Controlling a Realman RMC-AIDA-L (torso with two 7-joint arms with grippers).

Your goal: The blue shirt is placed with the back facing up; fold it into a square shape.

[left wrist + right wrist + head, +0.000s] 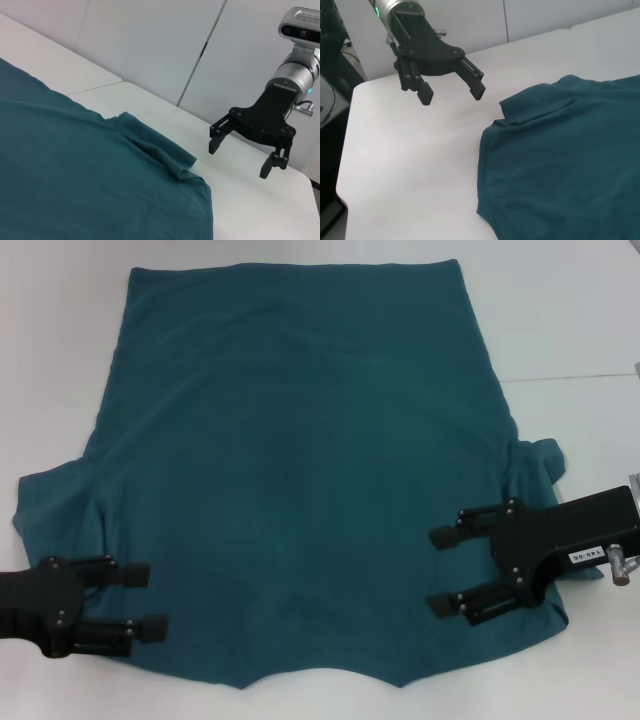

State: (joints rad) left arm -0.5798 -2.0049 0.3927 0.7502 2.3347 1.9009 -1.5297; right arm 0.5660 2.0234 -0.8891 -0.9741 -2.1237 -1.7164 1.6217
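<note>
Blue shirt (300,470) flat on table (570,320) — pincers at near corners.

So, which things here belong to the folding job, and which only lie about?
For the job:
- large dark teal-blue cotton T-shirt, spread flat
- left gripper, open, at one sleeve
- right gripper, open, at the other sleeve

Only there:
- white table

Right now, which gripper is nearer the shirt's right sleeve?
Right. The right gripper hovers open just inboard of the right sleeve of the blue shirt; the left gripper is open at the opposite edge.
</note>
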